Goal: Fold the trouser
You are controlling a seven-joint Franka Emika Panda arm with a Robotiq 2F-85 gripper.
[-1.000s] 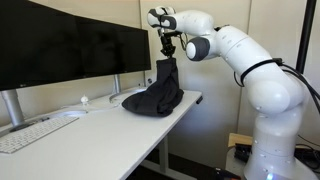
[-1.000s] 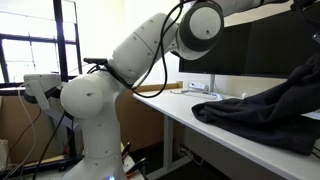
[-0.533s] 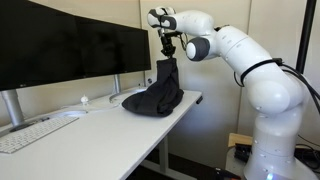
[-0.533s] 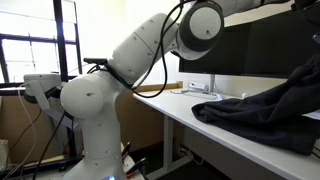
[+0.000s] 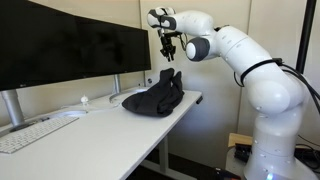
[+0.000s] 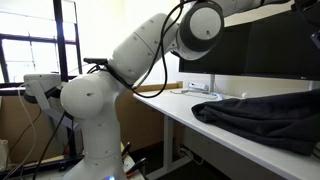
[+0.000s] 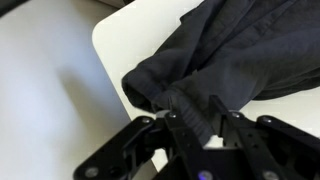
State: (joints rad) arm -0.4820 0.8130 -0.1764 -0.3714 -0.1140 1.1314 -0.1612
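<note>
Both exterior views show the trouser (image 5: 155,98) let go, no longer hung, and heaped at the desk (image 5: 90,125) end, the gripper (image 5: 169,50) left spread apart above it, so one fold is judged laid.

Black trouser (image 6: 262,118) heaped on a white desk (image 6: 168,103), with the robot arm (image 6: 150,50) arching over it.

The trouser lies limp and wrinkled on the right side of the desk, a low mound running out of frame at the right edge. The white arm rises from its bulky base (image 6: 92,112) beside the desk's near corner and leans up to a large round joint (image 6: 205,22) at the top of the picture. Behind the trouser stands a dark monitor (image 6: 270,48) on its stand (image 6: 211,84). A window (image 6: 30,48) fills the left background.
</note>
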